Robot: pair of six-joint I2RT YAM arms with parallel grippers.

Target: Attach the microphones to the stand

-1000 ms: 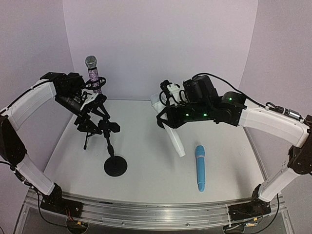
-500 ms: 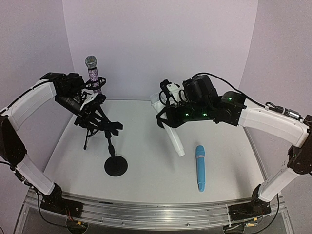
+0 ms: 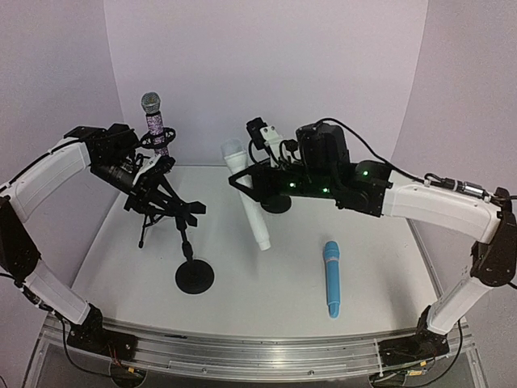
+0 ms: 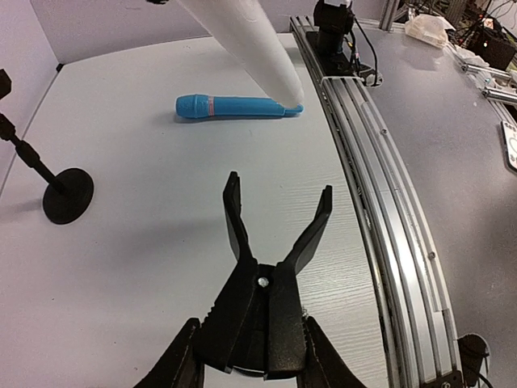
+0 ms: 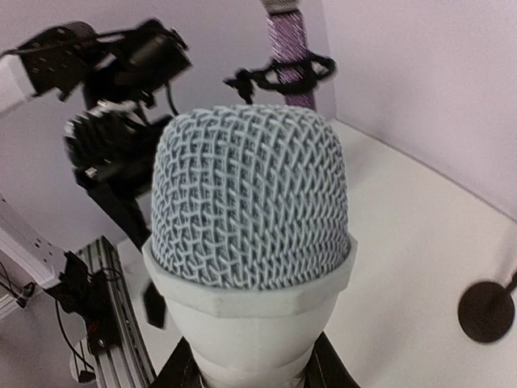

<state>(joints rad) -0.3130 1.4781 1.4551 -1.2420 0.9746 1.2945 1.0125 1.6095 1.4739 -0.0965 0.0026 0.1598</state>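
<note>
My left gripper (image 3: 167,198) (image 4: 258,343) is shut on the handles of a black spring clip (image 4: 262,295) on the stand (image 3: 187,242), and the clip's jaws are spread apart. The stand's round base (image 3: 194,276) (image 4: 69,194) rests on the table. The purple-glitter microphone (image 3: 155,121) (image 5: 291,40) stands upright in a higher clip. My right gripper (image 3: 257,184) (image 5: 254,368) is shut on the white microphone (image 3: 250,202) (image 5: 250,210), holding it tilted in the air right of the stand. The light blue microphone (image 3: 331,279) (image 4: 234,106) lies flat on the table.
A small black tripod (image 3: 145,220) stands under the purple microphone. Another round black base (image 5: 485,311) shows at the right edge of the right wrist view. A metal rail (image 3: 258,352) (image 4: 380,210) runs along the table's near edge. Purple walls close the back and sides.
My left gripper has closed on the clip's handles and spread its jaws. My right arm has carried the white microphone left, toward the stand.
</note>
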